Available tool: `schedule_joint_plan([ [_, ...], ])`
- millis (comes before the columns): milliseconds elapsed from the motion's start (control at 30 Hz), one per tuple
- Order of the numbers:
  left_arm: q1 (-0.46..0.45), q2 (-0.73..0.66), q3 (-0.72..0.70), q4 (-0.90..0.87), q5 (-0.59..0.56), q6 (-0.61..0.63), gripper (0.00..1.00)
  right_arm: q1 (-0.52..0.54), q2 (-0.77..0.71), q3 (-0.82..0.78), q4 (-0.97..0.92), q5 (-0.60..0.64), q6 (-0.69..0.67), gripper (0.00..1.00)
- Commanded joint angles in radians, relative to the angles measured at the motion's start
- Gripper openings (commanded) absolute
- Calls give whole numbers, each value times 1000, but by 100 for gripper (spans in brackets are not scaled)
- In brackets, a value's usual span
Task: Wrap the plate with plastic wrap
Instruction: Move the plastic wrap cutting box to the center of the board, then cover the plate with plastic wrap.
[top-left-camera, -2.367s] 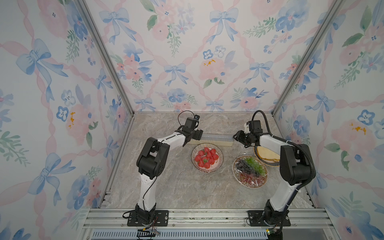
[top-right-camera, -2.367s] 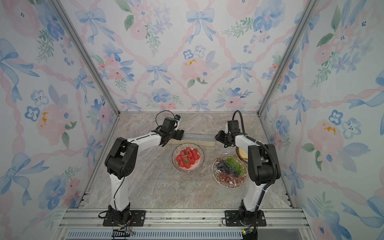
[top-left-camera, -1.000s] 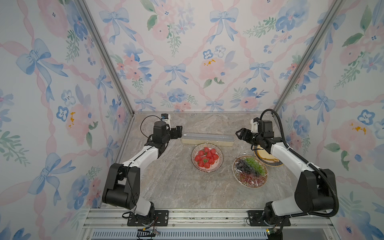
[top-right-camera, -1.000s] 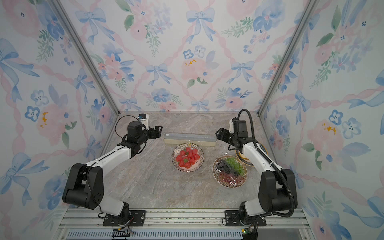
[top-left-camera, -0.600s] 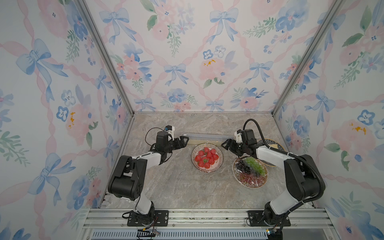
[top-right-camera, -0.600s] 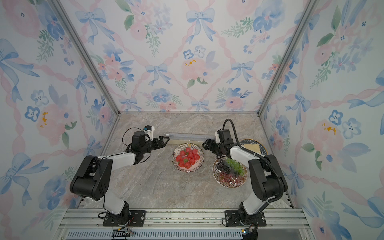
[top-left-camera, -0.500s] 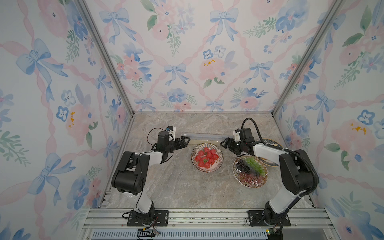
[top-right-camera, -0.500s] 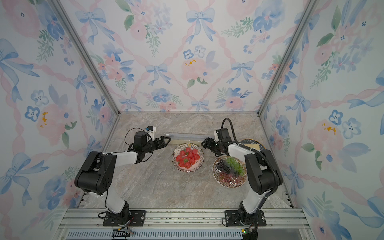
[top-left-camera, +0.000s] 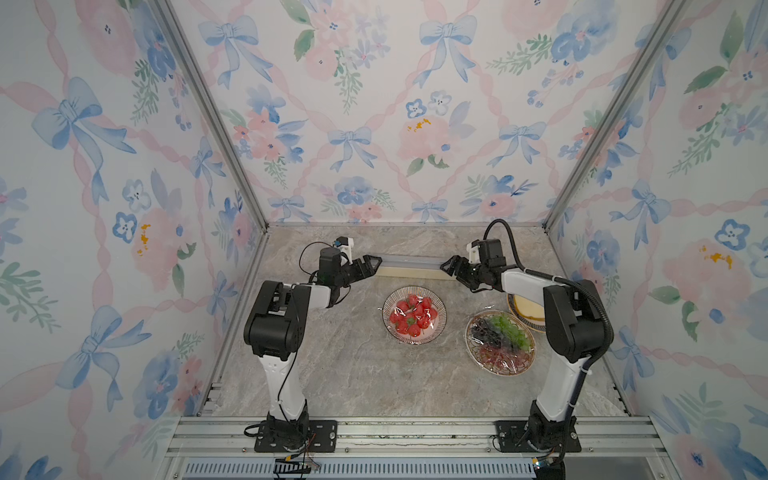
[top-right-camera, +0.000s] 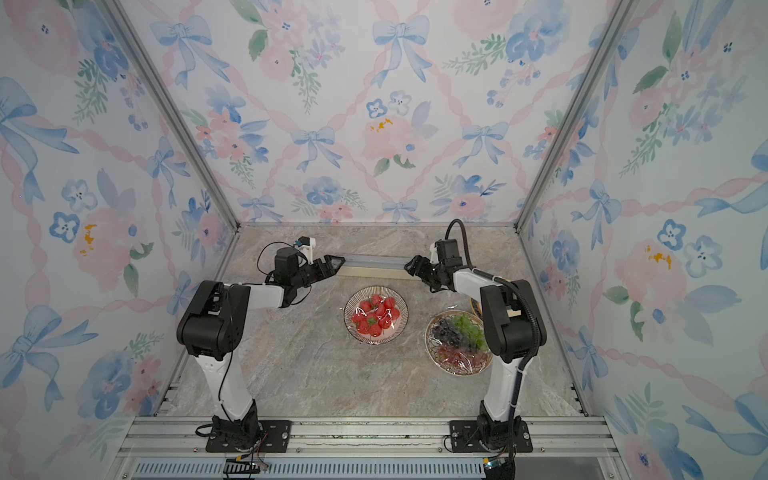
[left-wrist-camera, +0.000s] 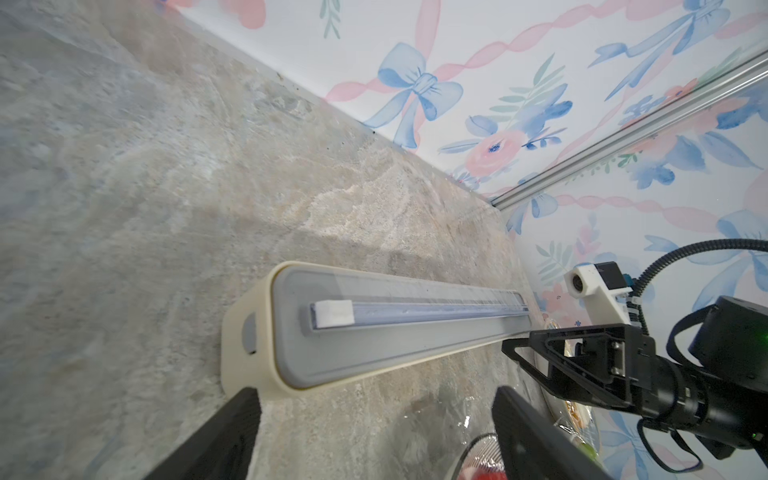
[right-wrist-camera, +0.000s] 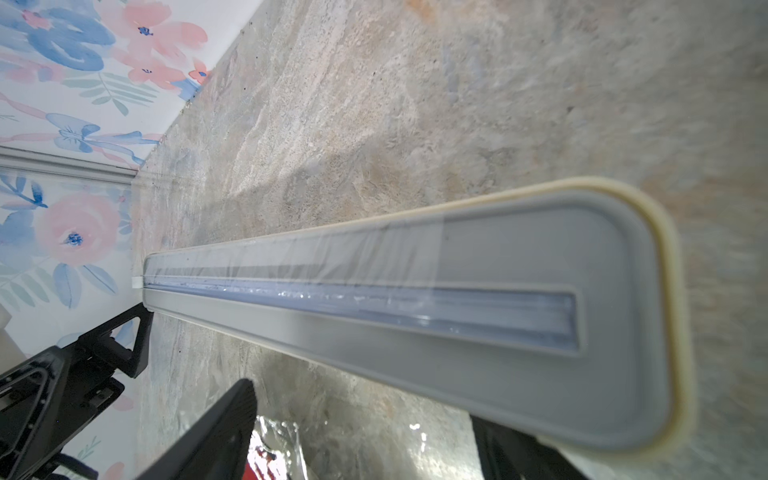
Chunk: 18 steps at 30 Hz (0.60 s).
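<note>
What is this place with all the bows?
Probably a robot practice booth made to look like a kitchen counter. A left arm and right arm are bolted to a metal rail, flowery wall panels sit in metal frames, and a strawberry plate and grape plate rest on a stone-look table.

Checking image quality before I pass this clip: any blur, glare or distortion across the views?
Both top views: sharp, evenly lit, small glints on the wrapped strawberry plate. Left wrist: wrap box fairly crisp, tabletop around it soft. Right wrist: the box's near end smeared and blurred.

3rd plate (top-left-camera: 510, 307) half behind rt arm (top-left-camera: 573, 320)
</note>
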Motion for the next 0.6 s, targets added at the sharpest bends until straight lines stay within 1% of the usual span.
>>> schedule_joint_plan([
  [0, 10, -131, -72, 4, -54, 64, 89, -14, -109, -36, -47, 61, -104, 82],
  [133, -21, -260, -166, -43, -55, 84, 87, 8, -230, -77, -145, 95, -231, 82],
  [267, -78, -359, -257, -89, -52, 96, 85, 52, -316, -124, -176, 53, -293, 78],
  [333, -112, -383, -259, -105, -38, 97, 84, 90, -318, -132, -162, 4, -298, 78],
  [433, -168, -370, -259, -124, 2, 89, 84, 152, -271, -118, -108, -69, -273, 77],
  [567, -230, -323, -253, -127, -25, 89, 85, 186, -181, -75, -77, -35, -262, 77],
])
